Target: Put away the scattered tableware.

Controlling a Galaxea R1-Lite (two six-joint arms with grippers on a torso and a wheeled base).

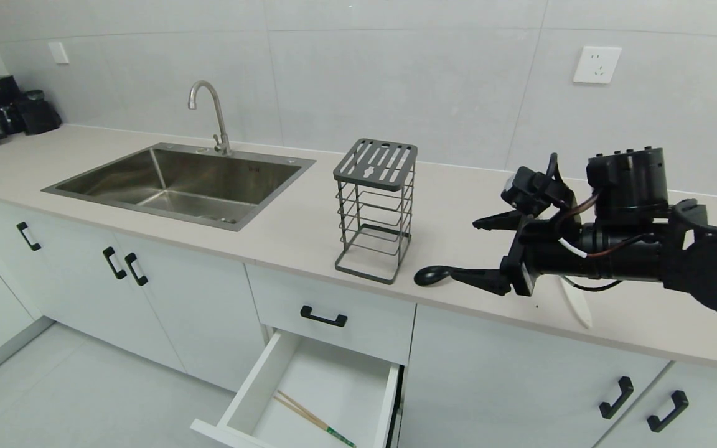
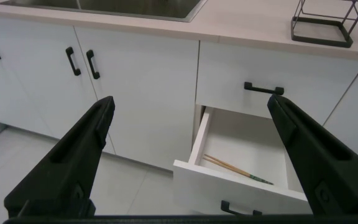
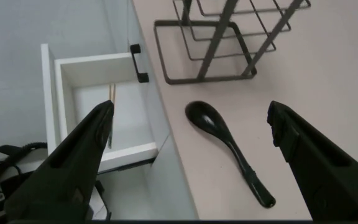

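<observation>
black spoon is mostly tucked behind the right gripper in the head view, only the bowl pokes out; a white utensil under that arm is half covered, can't tell what it is; open drawer gets cropped at the bottom edge; rack loses its top in the right wrist view

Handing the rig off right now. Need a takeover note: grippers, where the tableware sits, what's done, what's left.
Left gripper: open, empty, facing the open white drawer below the counter.
Right gripper: open, empty, over the glossy black spoon.
Things: the spoon lies on the beige countertop beside the dark wire rack. A white utensil, partly hidden under the right arm, lies near the counter's front edge.
Done: wooden chopsticks lie in the drawer.
Left: the black spoon and the white utensil are not yet put away, and the drawer is open.
</observation>
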